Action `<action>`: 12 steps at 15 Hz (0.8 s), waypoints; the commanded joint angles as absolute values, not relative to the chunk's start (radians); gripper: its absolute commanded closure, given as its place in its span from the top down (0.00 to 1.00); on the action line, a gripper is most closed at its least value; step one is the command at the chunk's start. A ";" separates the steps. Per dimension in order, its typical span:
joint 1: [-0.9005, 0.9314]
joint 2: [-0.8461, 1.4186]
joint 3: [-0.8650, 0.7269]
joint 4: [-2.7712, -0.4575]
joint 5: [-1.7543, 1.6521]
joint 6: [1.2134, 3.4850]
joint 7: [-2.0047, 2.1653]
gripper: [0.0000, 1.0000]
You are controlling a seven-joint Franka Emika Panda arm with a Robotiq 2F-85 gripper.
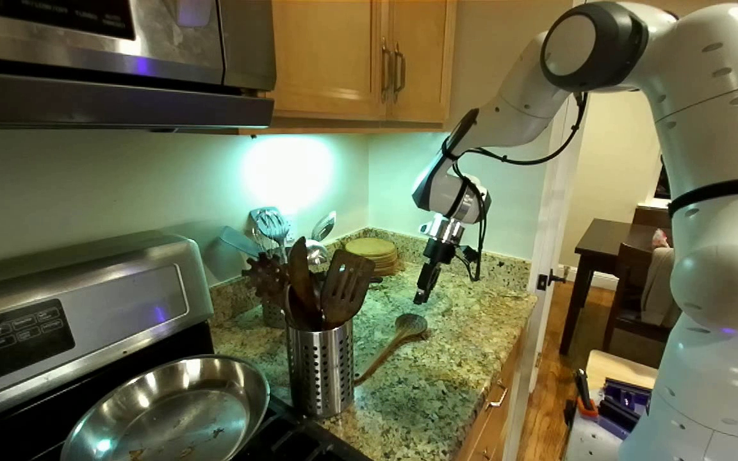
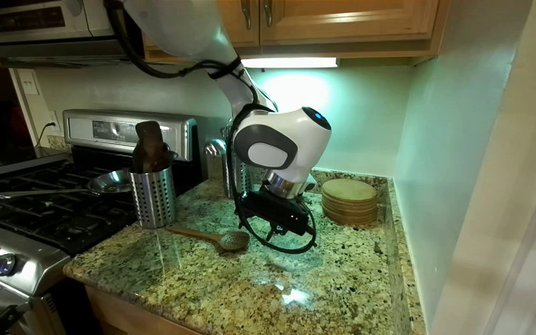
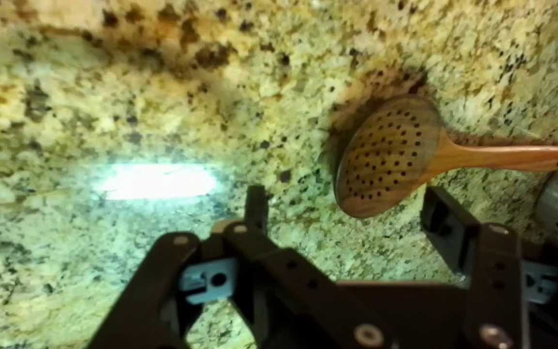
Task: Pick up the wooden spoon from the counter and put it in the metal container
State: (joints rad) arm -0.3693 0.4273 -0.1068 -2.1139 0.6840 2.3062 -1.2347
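Hovering over the counter, our gripper is holding its jaws wide apart near the bowl of the wooden spoon; we are seeing that spoon lying on the counter, handle end just beside the metal container, bowl pointing away from the edge along the stove; the container is standing upright by that edge, bearing dark utensils; tan discs are sitting stacked in the back corner.
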 commanded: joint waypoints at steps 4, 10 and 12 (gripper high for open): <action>-0.377 0.511 -0.091 -2.043 0.637 2.266 -1.205 1.00; -0.369 0.536 -0.074 -2.021 0.593 2.193 -1.192 1.00; -0.370 0.537 -0.070 -2.015 0.580 2.174 -1.186 1.00</action>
State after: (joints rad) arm -0.3689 0.5311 -0.0748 -2.0310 0.6153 2.2137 -1.2211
